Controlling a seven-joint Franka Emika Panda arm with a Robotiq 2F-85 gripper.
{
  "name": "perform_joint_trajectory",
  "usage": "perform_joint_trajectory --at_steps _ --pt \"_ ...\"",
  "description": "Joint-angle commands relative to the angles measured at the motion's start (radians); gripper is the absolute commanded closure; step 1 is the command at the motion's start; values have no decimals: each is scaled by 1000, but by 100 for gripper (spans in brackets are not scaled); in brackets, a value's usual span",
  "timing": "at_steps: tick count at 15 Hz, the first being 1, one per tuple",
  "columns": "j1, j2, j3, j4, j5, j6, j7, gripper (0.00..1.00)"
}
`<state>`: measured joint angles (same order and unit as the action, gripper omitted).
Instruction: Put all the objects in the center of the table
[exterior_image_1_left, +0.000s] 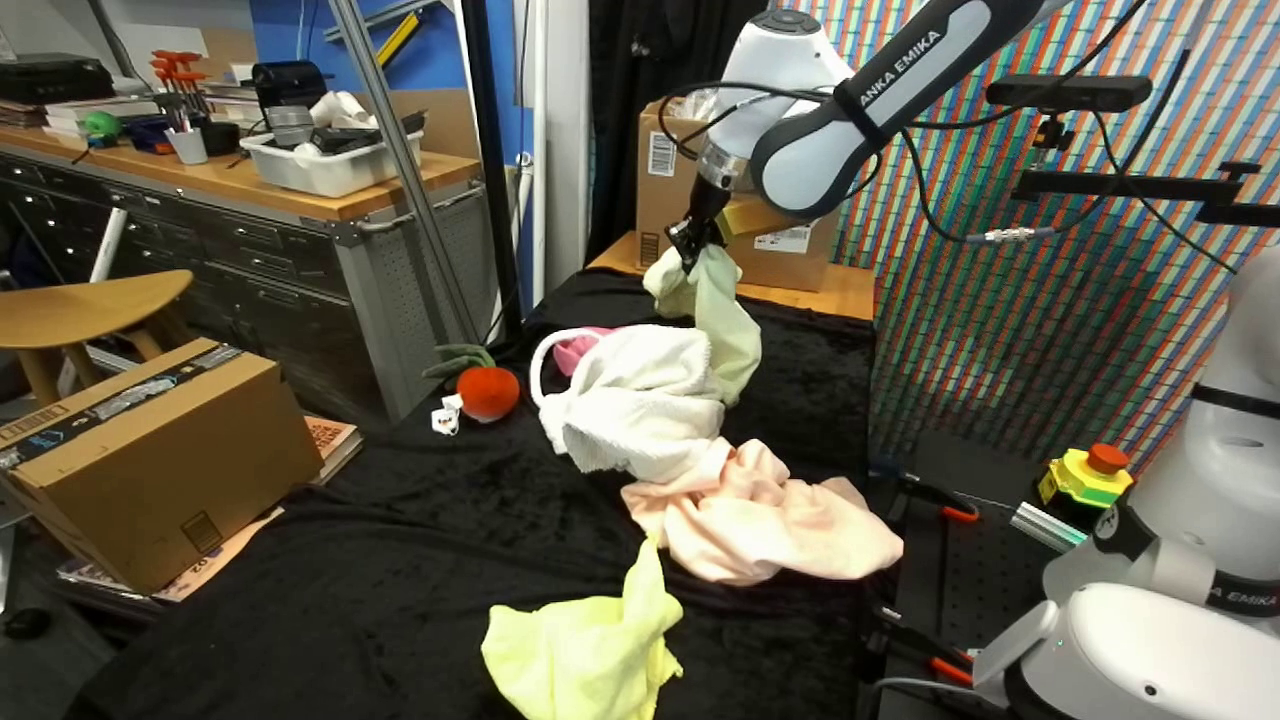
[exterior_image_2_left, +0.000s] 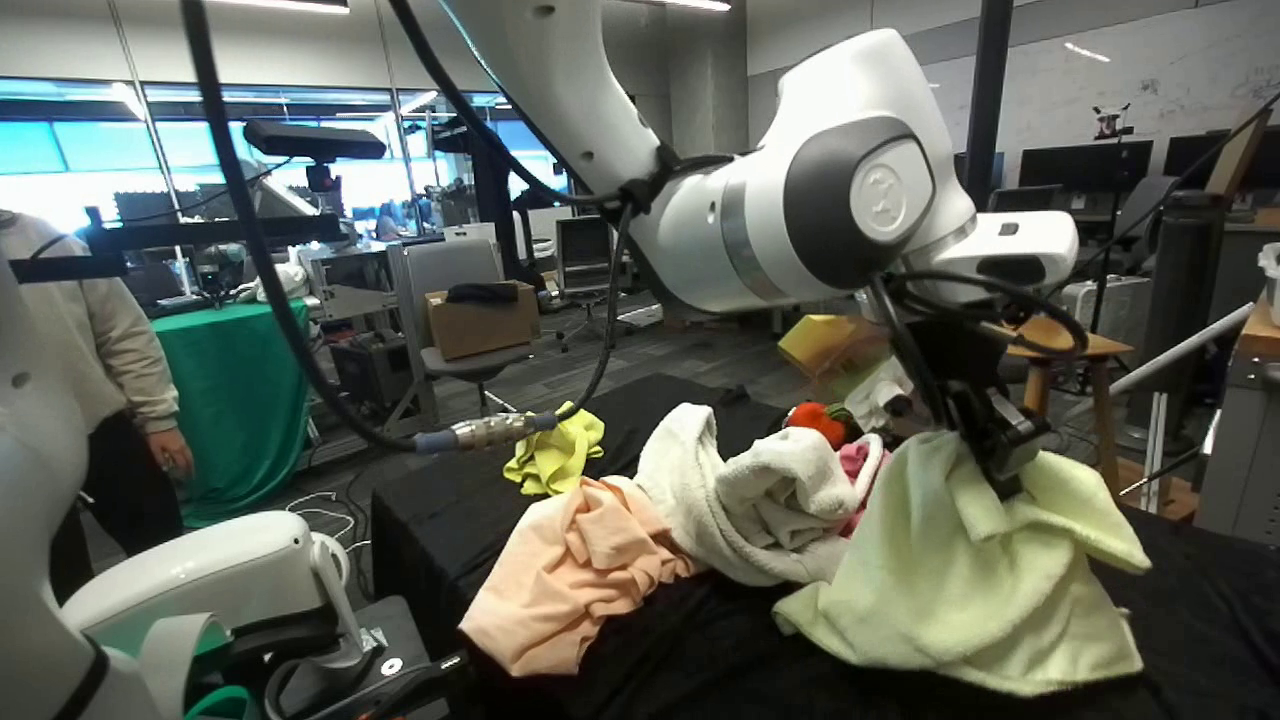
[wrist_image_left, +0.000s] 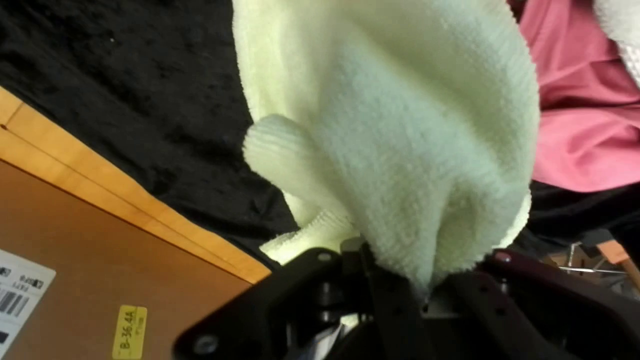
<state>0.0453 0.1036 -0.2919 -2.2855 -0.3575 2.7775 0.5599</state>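
The gripper (exterior_image_1_left: 688, 258) is clamping a pinch of the pale green cloth (exterior_image_2_left: 960, 590), which is hanging from it near the box-side edge of the black-draped table (exterior_image_1_left: 400, 570), where a wooden strip (exterior_image_1_left: 845, 300) and a cardboard box (exterior_image_1_left: 665, 205) are bordering it; the views are not settling whether the lowest folds are touching the table. Just inward, the white towel (exterior_image_1_left: 640, 410) is lying bunched between the robot-side edge and its opposite, with the pink cloth (wrist_image_left: 585, 145) partly showing beside it. The peach cloth (exterior_image_1_left: 770, 520) is meeting the towel and reaching to the robot-side edge. Farther out, the yellow cloth (exterior_image_1_left: 580, 650) is lying apart, toward the edge opposite the box, and the red plush (exterior_image_1_left: 488, 393) is resting near the edge opposite the robot, toward its corner with the box-side edge. By judgement, the task is standing partly done: towel, pink cloth and peach cloth are forming a loose central heap, while the pale green cloth is awaiting release, and the yellow cloth and red plush are awaiting collection
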Motion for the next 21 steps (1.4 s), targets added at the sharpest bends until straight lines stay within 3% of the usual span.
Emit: perform_joint_trajectory --at_steps 1,9,15,16,21 --pt "21 -116 19 -10 -61 -21 22 97" --pt "75 -199 136 104 -201 -81 183 97" --pt "111 -114 240 198 -393 -202 322 98" --pt "66 -94 300 200 -405 -228 324 98" --pt "77 -18 322 180 -391 -323 305 98"
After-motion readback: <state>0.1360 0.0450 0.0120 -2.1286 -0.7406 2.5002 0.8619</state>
